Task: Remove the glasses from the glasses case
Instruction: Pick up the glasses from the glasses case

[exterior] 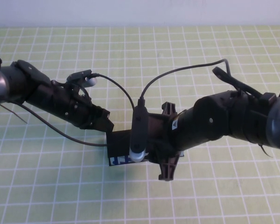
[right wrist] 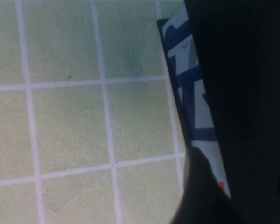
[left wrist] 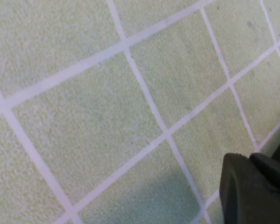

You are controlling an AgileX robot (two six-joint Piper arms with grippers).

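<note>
glasses case (exterior: 119, 149) lies between left gripper (exterior: 105, 122) and right gripper (exterior: 147, 149).

Place: a robot test bench, a lab rather than a home
Tabletop (exterior: 46, 186): covered edge to edge by a light green mat ruled with a white grid, as used for placing things in trials
Backdrop: a plain pale wall (exterior: 140, 11) runs along the far edge, bare of furniture or decoration
Machinery: two black jointed arms with loose black cables (exterior: 116, 86) looping over the mat
Prop: one glasses case (exterior: 119, 149), black with a light-blue printed side, near the tabletop's middle
</note>
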